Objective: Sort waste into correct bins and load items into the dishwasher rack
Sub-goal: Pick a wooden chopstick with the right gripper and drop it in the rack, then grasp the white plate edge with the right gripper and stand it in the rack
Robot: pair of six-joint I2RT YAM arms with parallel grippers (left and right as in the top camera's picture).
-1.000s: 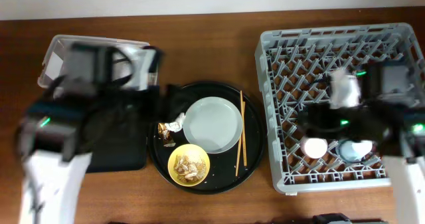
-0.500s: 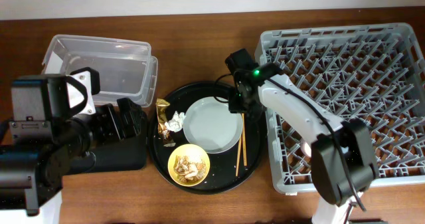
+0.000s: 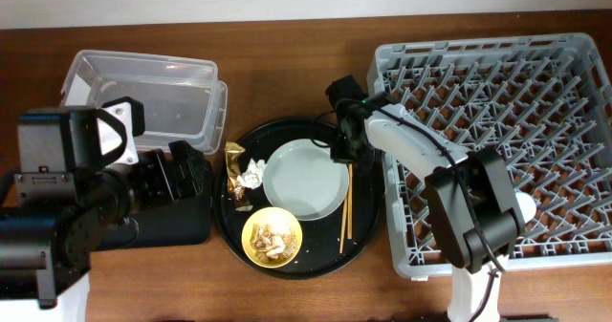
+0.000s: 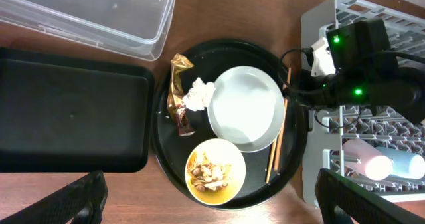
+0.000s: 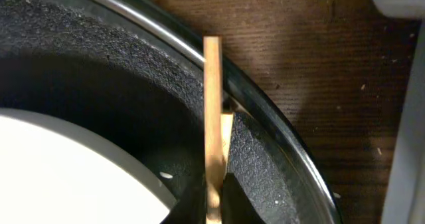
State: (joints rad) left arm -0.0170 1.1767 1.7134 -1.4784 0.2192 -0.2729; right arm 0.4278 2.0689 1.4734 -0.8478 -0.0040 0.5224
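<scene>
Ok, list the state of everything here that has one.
Clear tub: empty.
Black tray: empty.
Plate: empty, on round tray.
Yellow bowl: holds food scraps.
Tissue: crumpled.
Chopsticks: flat on round tray.
Cups: lying in rack.
Left gripper: open, empty.
Right gripper: at chopsticks, grip unclear.

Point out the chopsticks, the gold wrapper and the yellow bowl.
chopsticks [image 4: 275,144], left wrist view, mid-length of the pair.
gold-brown wrapper [image 4: 177,94], left wrist view, its middle.
yellow bowl [image 4: 237,176], left wrist view, bare right inner wall.
</scene>
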